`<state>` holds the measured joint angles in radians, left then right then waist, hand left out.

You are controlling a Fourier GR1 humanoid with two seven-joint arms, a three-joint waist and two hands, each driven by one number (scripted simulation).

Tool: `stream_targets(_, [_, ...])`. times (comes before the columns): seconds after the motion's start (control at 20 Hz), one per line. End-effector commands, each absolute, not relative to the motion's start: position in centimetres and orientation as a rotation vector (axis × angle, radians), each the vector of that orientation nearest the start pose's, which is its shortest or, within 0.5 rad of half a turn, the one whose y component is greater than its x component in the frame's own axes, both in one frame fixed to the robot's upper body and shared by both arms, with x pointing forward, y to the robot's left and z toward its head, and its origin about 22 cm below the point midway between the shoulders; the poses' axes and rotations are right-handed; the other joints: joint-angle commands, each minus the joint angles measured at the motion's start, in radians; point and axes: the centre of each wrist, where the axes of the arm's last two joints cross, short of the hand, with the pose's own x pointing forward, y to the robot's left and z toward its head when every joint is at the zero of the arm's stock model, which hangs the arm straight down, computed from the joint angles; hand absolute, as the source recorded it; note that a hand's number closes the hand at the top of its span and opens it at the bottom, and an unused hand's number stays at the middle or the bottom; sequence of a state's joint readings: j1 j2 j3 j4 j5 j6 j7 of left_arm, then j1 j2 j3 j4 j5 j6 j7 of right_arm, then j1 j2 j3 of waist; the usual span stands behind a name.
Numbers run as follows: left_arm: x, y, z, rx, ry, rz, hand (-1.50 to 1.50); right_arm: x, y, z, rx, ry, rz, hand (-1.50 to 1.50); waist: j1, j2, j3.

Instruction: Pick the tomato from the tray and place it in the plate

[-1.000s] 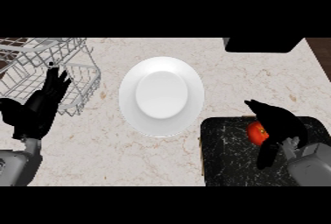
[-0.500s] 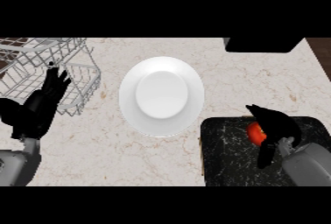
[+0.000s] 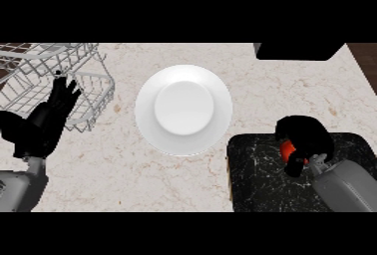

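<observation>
- My right hand (image 3: 305, 137) is over the upper part of the black, white-veined square tray (image 3: 258, 182), which sits at the lower right of the pale marbled table (image 3: 117, 164).
- Its fingers and thumb curl round the small red tomato (image 3: 286, 148), closed on it. Only a sliver of red shows at the hand's left side; the rest is hidden under my fingers.
- I cannot tell whether the tomato is touching the tray or lifted off it.
- The round white plate (image 3: 147, 107) lies on the table to the upper left of the tray. Its lower right rim is just beside the tray's top left corner.
- My left hand (image 3: 52, 117) rests open at the left edge, fingers straight and pointing up. It holds nothing.
- The white wire basket (image 3: 44, 64) stands in the top left corner, behind that hand's fingertips.
- A dark block (image 3: 298, 50) sits at the table's top right edge, well apart from the plate.
</observation>
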<state>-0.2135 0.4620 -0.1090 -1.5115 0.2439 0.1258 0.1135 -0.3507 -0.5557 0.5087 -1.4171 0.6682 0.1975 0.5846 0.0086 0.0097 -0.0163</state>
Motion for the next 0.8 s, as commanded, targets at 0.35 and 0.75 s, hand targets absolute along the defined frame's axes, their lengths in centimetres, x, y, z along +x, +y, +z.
stream_targets(0.35, [28.0, 31.2, 8.5, 0.249, -1.673, -0.144, 0.0, 21.9, -25.3, 0.7, -1.248, -0.556, 0.672, 1.5, -0.144, -0.052, 0.012])
stream_targets(0.75, [28.1, 31.2, 9.9, 0.223, -1.702, -0.176, 0.0, 16.7, -18.5, 8.0, -1.272, -0.94, 0.496, 1.5, -0.088, -0.038, 0.011])
